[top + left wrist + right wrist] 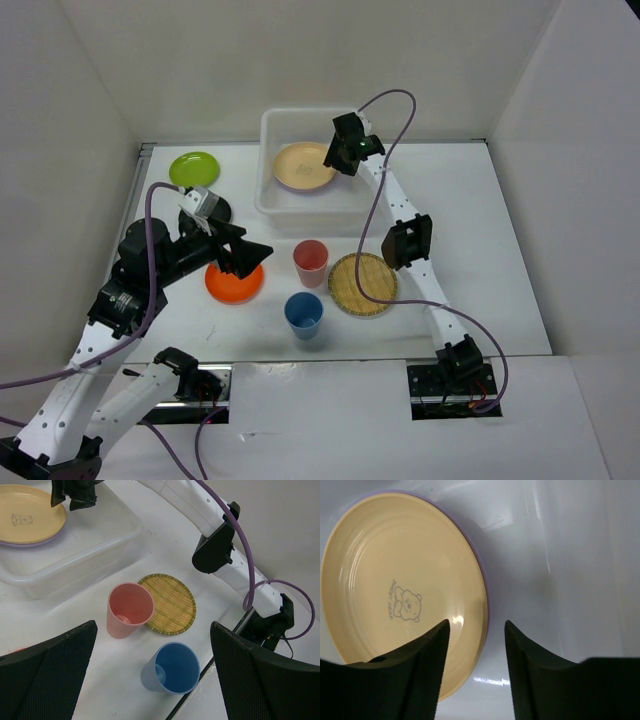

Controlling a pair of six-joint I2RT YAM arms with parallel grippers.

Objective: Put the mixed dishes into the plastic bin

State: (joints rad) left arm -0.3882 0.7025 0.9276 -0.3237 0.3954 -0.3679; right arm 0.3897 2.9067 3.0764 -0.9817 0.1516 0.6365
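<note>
The plastic bin (268, 196) stands at the back centre. In it a pale yellow plate (303, 166) lies on a lavender plate (481, 565). My right gripper (340, 160) is open over the bin. In the right wrist view (476, 625) the yellow plate's (395, 590) right rim lies below the gap between its jaws. My left gripper (258, 252) is open and empty above the orange plate (232, 286). In its view (152, 627) it looks down on the pink cup (130, 610), blue cup (172, 667) and bamboo plate (170, 602).
A lime green plate (194, 167) lies at the back left. A black plate (217, 210) is partly hidden under the left arm. The pink cup (311, 262), blue cup (304, 312) and bamboo plate (363, 284) sit close together beside the right arm's forearm.
</note>
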